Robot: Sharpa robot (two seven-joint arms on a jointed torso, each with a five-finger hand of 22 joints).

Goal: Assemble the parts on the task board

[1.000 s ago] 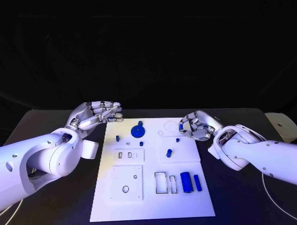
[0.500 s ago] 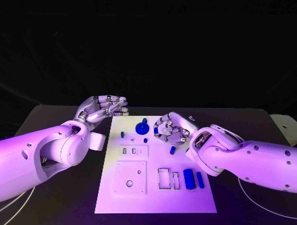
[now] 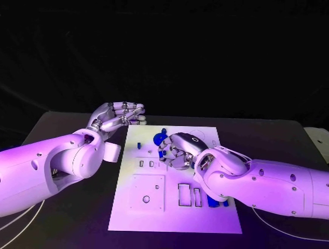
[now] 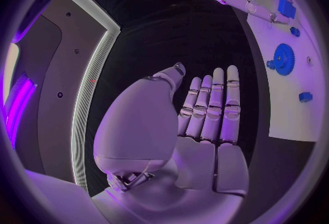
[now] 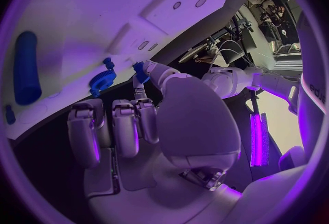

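Right arm covers the lower right of the board

In the head view the right hand (image 3: pixel 181 151) and its forearm lie over the middle and lower right of the task board (image 3: pixel 138 218), so the blue bars (image 3: pixel 213 202) at lower centre show just their ends, and the blue gear (image 3: pixel 160 139) in the upper middle is partly covered by the fingers. Whether that hand pinches a small blue part (image 5: pixel 140 72) or merely touches it cannot be told in the right wrist view. In the left wrist view the board (image 4: pixel 295 109) is cut off at the circle's right rim. The left hand (image 3: pixel 120 117) hides the table behind it.
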